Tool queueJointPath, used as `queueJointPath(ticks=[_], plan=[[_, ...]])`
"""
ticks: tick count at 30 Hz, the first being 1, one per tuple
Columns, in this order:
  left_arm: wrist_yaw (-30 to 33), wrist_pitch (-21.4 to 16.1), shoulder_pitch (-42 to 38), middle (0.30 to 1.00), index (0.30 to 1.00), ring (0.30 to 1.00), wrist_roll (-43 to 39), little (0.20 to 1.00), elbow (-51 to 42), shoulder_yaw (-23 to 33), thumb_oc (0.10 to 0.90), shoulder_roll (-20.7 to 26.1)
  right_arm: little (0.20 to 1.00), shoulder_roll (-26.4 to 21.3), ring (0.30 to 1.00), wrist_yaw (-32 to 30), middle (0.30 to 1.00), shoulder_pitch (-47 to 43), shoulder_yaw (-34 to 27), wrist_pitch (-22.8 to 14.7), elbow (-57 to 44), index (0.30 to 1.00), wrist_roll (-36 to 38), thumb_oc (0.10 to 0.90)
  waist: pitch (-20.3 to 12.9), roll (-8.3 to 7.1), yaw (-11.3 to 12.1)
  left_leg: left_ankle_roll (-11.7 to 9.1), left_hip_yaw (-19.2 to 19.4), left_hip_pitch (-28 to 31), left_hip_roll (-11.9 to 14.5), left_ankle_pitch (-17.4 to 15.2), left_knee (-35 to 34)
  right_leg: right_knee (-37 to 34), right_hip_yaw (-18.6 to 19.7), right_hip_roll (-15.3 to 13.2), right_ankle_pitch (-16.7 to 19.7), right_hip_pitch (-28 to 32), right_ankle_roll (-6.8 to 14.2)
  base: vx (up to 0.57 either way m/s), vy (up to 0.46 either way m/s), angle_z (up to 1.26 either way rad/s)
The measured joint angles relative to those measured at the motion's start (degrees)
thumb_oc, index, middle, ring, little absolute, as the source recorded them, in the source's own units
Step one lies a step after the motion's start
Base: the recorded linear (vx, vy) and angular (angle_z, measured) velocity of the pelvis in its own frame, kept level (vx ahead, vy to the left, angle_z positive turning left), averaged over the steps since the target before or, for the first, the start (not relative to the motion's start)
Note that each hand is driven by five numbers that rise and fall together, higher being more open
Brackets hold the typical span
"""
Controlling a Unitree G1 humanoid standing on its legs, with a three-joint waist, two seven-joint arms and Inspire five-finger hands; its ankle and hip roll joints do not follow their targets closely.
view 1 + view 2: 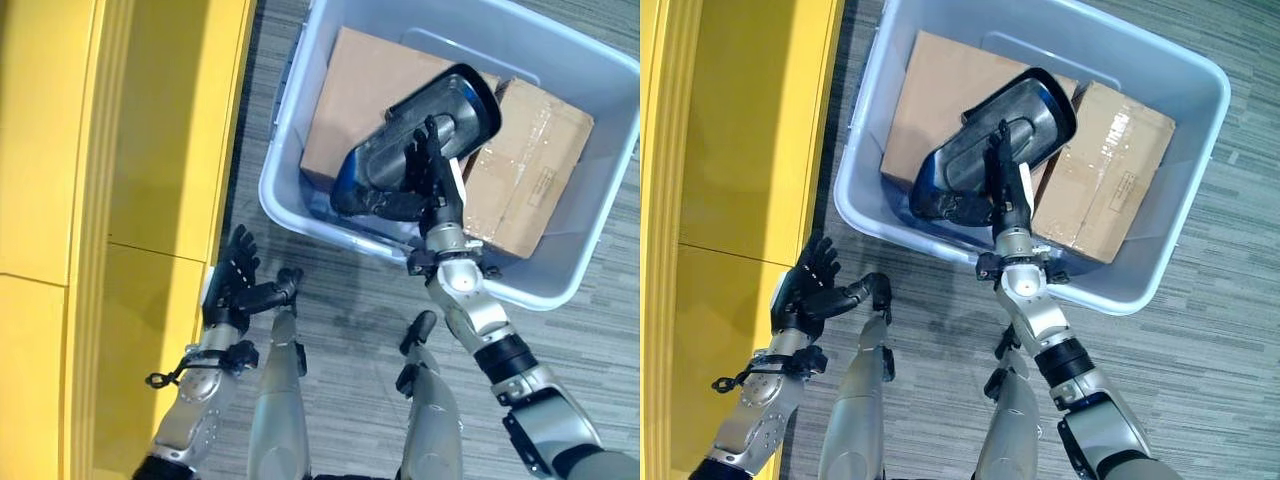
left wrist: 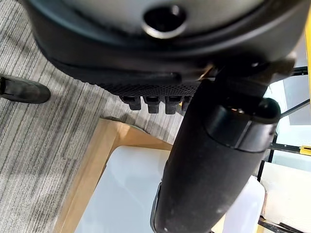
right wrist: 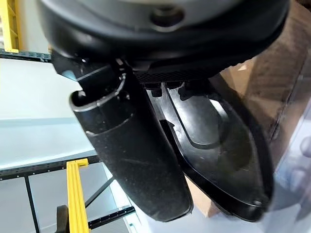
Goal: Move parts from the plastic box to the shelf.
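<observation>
Right hand reaches open for rigid, glossy car-mirror housing at its 6 o'clock stem inside plastic box—light, slippery, scratch-prone; left hand relaxed, empty.

Both slim silver-grey metal arms end in black collars at the wrist. The dark, jointed left hand and the matching dark right hand have matte black fingers, with textured black palm padding close up.
</observation>
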Motion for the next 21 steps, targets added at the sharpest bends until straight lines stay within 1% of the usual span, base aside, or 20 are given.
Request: queueJointPath(ticks=[3, 7, 13, 16, 21], plan=[[0.1, 0.0, 0.0, 1.0, 1.0, 1.0, 0.0, 1.0, 0.0, 0.1, 0.9, 0.0, 1.0, -0.5, 1.0, -0.5, 1.0, 0.4, -0.3, 0.0, -1.7, 1.0, 0.4, 0.9, 0.0, -0.01, 0.0, 0.1, 0.1, 0.1, 0.1, -0.1, 0.0, -0.3, 0.0, 0.1, 0.2, 0.2, 0.0, 0.0, 0.0, 0.0], [0.2, 0.0, 0.0, 1.0, 1.0, 1.0, 0.0, 1.0, 0.0, 0.1, 0.9, 0.0, 1.0, -0.7, 1.0, -1.1, 1.0, 1.7, -1.3, -0.5, -6.6, 1.0, 2.2, 0.9, 0.1, -0.18, 0.0, 0.1, 0.1, 0.5, 0.4, -0.1, 0.0, -0.5, 0.0, 0.4, 0.2, 0.6, 0.0, 0.0, 0.0, 0.0], [0.3, 0.3, 0.1, 1.0, 1.0, 1.0, 0.0, 1.0, 0.0, 0.2, 0.9, 0.0, 1.0, -0.7, 1.0, -1.1, 1.0, 2.2, -1.8, -2.2, -9.3, 1.0, 3.8, 0.9, 0.2, -0.37, -0.2, 0.0, 0.5, 2.4, 0.8, -0.2, 0.0, -0.6, 0.2, 0.8, 0.2, 2.2, -0.1, 0.0, 0.002, -0.03], [0.3, 0.3, 0.2, 1.0, 1.0, 1.0, 0.0, 1.0, -0.1, 0.3, 0.9, 0.0, 1.0, -1.0, 1.0, -1.1, 1.0, 2.9, -2.1, -2.4, -10.8, 1.0, 4.1, 0.9, 0.2, -0.43, -0.1, 0.2, 0.7, 3.0, 0.8, -0.5, -0.1, -0.8, 0.5, 0.8, 0.2, 2.6, -0.1, 0.0, 0.004, -0.02], [0.4, 1.0, 0.2, 1.0, 1.0, 1.0, 0.0, 1.0, -0.1, 0.4, 0.9, -0.5, 1.0, -1.2, 1.0, -1.1, 1.0, 4.0, -2.0, -2.7, -14.5, 1.0, 5.9, 0.9, 0.2, -0.59, -0.8, -0.1, 0.7, 3.3, 0.8, -0.3, -0.1, -0.9, 0.5, 0.9, 0.2, 3.0, -0.2, 0.0, 0.0, 0.0]])
